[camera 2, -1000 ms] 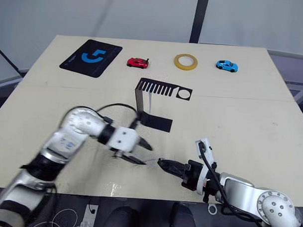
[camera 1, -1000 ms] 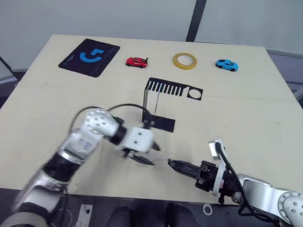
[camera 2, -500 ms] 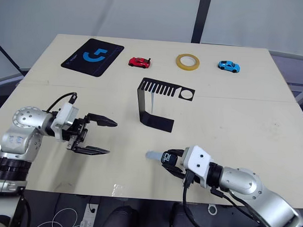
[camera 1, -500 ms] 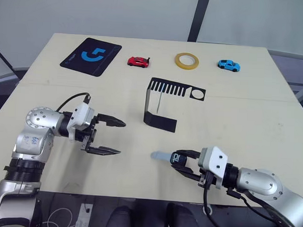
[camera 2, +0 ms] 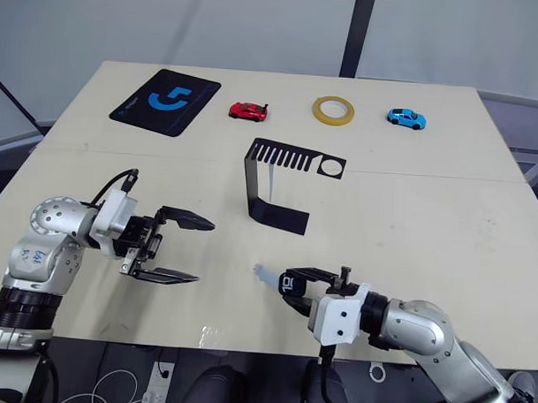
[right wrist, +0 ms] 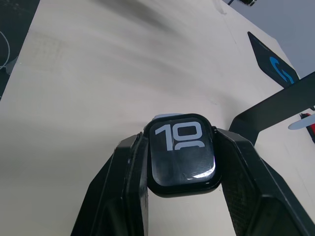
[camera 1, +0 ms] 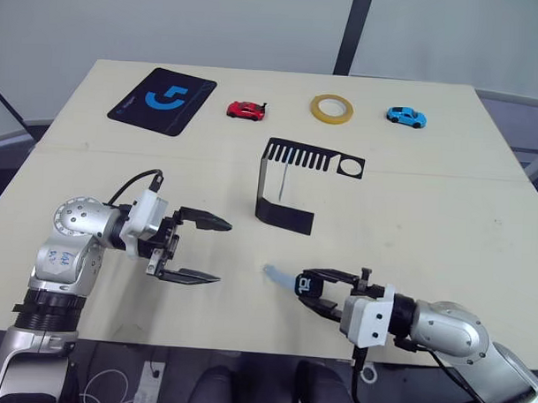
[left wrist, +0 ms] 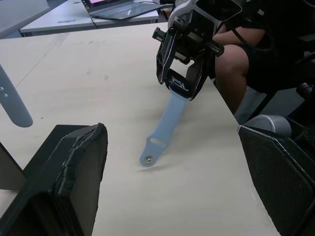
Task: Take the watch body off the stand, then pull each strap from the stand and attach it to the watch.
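Note:
My right gripper (camera 1: 314, 288) is shut on the watch body (right wrist: 181, 152), a black rounded-square case with white digits on its screen. One pale blue strap (left wrist: 161, 132) runs out from the watch's edge, its free end resting on the table. The black stand (camera 1: 291, 189) sits mid-table behind it. A second pale strap (camera 1: 287, 179) hangs from the stand's slotted top plate. My left gripper (camera 1: 220, 251) is open and holds nothing. It hovers to the left of the watch, with its fingers (left wrist: 74, 187) pointing toward it.
Along the far edge lie a black mouse pad (camera 1: 160, 100), a red toy car (camera 1: 244, 109), a yellow tape ring (camera 1: 330, 107) and a blue toy car (camera 1: 404, 115). The watch sits close to the table's near edge. A seated person's leg (left wrist: 236, 73) is beyond that edge.
My left gripper let go near the watch and drew back to the left, open, then edged slightly right. My right gripper turned with the watch, and the strap now trails from it.

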### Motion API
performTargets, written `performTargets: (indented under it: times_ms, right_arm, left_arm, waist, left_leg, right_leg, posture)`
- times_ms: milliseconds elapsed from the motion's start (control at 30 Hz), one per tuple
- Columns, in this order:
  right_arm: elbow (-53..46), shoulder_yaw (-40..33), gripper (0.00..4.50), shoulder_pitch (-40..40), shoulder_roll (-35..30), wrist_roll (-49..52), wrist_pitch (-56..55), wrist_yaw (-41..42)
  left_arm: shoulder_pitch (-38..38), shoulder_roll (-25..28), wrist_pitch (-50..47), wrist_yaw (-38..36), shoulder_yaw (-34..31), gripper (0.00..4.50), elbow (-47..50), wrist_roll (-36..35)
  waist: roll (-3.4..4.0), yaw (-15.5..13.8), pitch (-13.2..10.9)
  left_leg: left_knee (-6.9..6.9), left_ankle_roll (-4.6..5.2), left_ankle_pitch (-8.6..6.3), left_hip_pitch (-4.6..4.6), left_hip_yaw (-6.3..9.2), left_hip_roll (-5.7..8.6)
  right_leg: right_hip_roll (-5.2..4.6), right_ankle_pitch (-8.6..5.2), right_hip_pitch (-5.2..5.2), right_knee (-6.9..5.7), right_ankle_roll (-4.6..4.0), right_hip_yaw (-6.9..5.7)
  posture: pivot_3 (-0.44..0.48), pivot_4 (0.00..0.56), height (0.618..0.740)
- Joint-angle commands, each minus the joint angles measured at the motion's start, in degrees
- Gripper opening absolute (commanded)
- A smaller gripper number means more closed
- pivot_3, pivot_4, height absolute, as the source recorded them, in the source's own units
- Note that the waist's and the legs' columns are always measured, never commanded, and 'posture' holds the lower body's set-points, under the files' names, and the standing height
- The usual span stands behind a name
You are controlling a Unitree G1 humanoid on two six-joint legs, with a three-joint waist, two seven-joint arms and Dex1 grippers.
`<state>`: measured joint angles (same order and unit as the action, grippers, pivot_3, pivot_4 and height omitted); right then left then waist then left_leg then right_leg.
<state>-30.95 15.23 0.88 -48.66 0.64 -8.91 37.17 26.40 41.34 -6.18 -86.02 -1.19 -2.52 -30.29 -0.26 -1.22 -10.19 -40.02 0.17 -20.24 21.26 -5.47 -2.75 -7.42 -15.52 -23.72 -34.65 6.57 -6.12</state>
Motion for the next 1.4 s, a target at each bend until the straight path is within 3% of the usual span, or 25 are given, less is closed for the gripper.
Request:
performTargets:
  times_ms: [33,267,367,500,867,1133,1300,1333,1400]
  right_arm:
    - [-0.59,-2.05,1.62,-0.53,0.98,0.07,-1.03,1.37]
    - [-2.47,-0.71,1.62,-7.83,10.40,21.26,17.60,5.20]
    - [3.44,4.61,1.62,-14.47,11.80,16.92,19.91,10.04]
    - [10.53,9.84,1.62,-17.34,11.75,11.08,20.53,13.91]
    - [12.86,6.87,1.62,-13.19,6.74,9.75,20.27,19.91]
    - [13.98,5.79,1.62,-13.75,8.47,10.04,21.68,20.24]
    - [11.58,0.99,4.14,-13.34,6.63,11.94,18.13,22.14]
    - [10.15,-1.18,4.46,-12.31,5.42,13.13,17.47,22.97]
    - [6.19,-7.11,4.46,-7.62,0.89,16.79,17.86,25.71]
  left_arm:
    - [-0.16,0.81,0.52,-2.56,-0.39,4.50,1.88,-1.24]
    - [-1.34,4.28,-3.61,-2.69,-2.94,4.50,2.15,-3.66]
    - [-2.39,7.22,-4.77,-3.71,-4.33,4.50,1.46,-4.62]
    - [-4.11,9.50,-4.41,-4.62,-4.91,4.50,1.20,-4.93]
    - [-9.64,9.33,-4.56,-1.52,-6.27,4.50,5.35,-5.98]
    - [-9.98,8.24,-5.16,-0.27,-6.00,4.50,6.80,-5.88]
    - [-10.24,8.14,-5.30,0.01,-6.38,4.50,7.02,-5.69]
    - [-10.29,8.14,-5.36,0.27,-6.57,4.50,6.93,-5.64]
    - [-10.67,8.26,-5.15,0.79,-7.29,4.50,6.47,-5.36]
  waist:
    - [0.00,0.00,0.00]
    - [-0.01,0.37,-0.01]
    - [0.02,1.28,-0.02]
    - [0.02,1.19,-0.02]
    - [0.02,1.29,-0.02]
    - [0.01,1.32,-0.02]
    - [0.02,1.27,-0.02]
    - [0.02,1.18,-0.02]
    - [0.02,0.91,-0.02]
  left_leg:
    - [0.00,0.00,0.00,0.00,0.00,0.00]
    - [0.00,0.00,0.00,-0.05,0.03,-0.07]
    - [0.00,0.00,0.00,-0.07,0.03,-0.08]
    - [0.04,0.00,-0.01,-0.08,0.08,-0.05]
    - [0.02,-0.04,-0.03,-0.08,0.00,-0.04]
    - [0.01,-0.06,-0.03,-0.08,-0.01,-0.04]
    - [0.01,-0.06,-0.03,-0.07,-0.01,-0.04]
    - [0.01,-0.06,-0.03,-0.07,-0.01,-0.04]
    - [0.01,-0.06,-0.03,-0.06,0.01,-0.02]
  right_leg:
    - [0.00,0.00,0.00,0.01,0.00,0.00]
    - [0.04,-0.02,0.01,-0.10,-0.04,-0.01]
    - [0.03,-0.04,0.00,-0.16,-0.07,-0.01]
    - [0.01,-0.06,-0.01,-0.21,-0.11,-0.05]
    - [-0.03,-0.05,-0.03,-0.22,-0.10,-0.05]
    - [-0.03,-0.05,-0.03,-0.23,-0.10,-0.05]
    - [-0.03,-0.05,-0.04,-0.23,-0.10,-0.05]
    - [-0.03,-0.05,-0.04,-0.22,-0.10,-0.05]
    - [-0.05,-0.05,-0.03,-0.20,-0.10,-0.05]
  posture:
    - [0.000,0.150,0.737]
    - [0.000,0.150,0.737]
    - [0.000,0.150,0.737]
    - [0.000,0.150,0.737]
    - [0.000,0.150,0.737]
    - [0.000,0.150,0.737]
    - [0.000,0.150,0.737]
    - [0.000,0.150,0.737]
    - [0.000,0.150,0.737]
